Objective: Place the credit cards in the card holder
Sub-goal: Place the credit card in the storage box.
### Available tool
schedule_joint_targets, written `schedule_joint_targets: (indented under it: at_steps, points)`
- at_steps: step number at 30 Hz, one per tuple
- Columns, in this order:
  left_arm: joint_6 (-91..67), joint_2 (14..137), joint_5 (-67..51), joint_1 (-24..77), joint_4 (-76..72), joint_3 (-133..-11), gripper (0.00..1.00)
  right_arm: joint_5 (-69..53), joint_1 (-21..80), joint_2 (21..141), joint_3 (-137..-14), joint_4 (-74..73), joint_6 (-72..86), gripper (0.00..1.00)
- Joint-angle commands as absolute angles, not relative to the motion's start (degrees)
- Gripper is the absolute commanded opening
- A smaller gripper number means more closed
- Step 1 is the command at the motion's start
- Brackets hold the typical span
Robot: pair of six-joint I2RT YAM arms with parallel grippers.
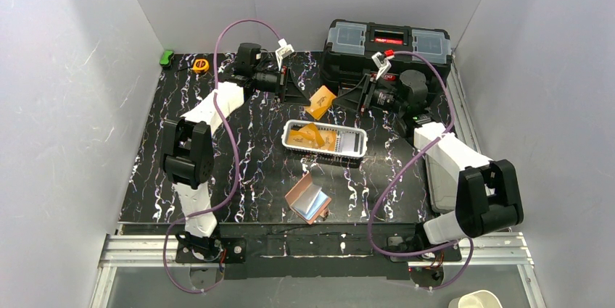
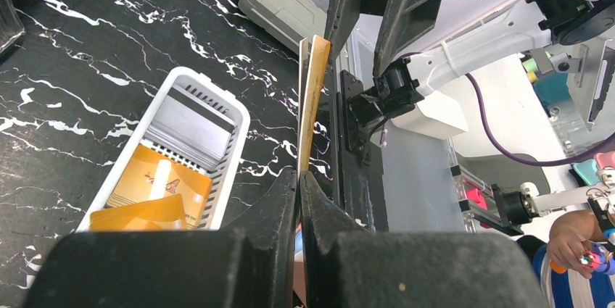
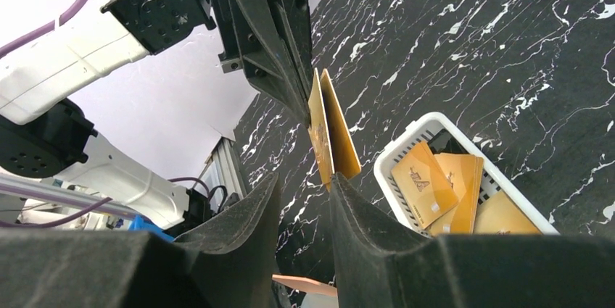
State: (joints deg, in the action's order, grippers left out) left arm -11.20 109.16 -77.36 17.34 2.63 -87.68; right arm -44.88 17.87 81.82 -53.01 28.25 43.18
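The left gripper [image 2: 299, 177] is clamped on an orange card [image 2: 314, 98], perhaps two together, in midair. The right gripper [image 3: 304, 180] has its jaws apart beside the card's far end. If the left lets go before the right closes, the card falls, well apart from the open holder [image 1: 307, 200].

Overhead camera above table [image 1: 246, 177], close wrist cameras facing each other, sharing basket [image 2: 230, 163]

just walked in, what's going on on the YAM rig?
Looks like a mid-air handover. The left gripper is shut on what seem to be two orange cards above the table. The right gripper is open, both jaws to one side of their free edge. The white basket holds other cards. The card holder lies open near the arms' bases with a pale card on it.
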Motion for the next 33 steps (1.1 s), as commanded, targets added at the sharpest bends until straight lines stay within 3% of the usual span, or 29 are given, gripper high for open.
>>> schedule_joint_targets:
  at_steps: [1,28,33]
  points:
    - [-10.5,105.1,-78.4,18.4,2.9,-87.5,0.00,-46.4,20.4,83.5,-57.0,29.6,42.5,0.37]
    - [-11.3,104.5,-81.9,18.7,2.1,-87.0,0.00,-49.2,21.4,92.4,-57.9,45.0,52.3,0.34]
    - [-17.3,103.6,-84.0,18.7,-5.8,-84.6,0.00,-48.3,21.4,92.6,-55.8,45.3,52.0,0.36]
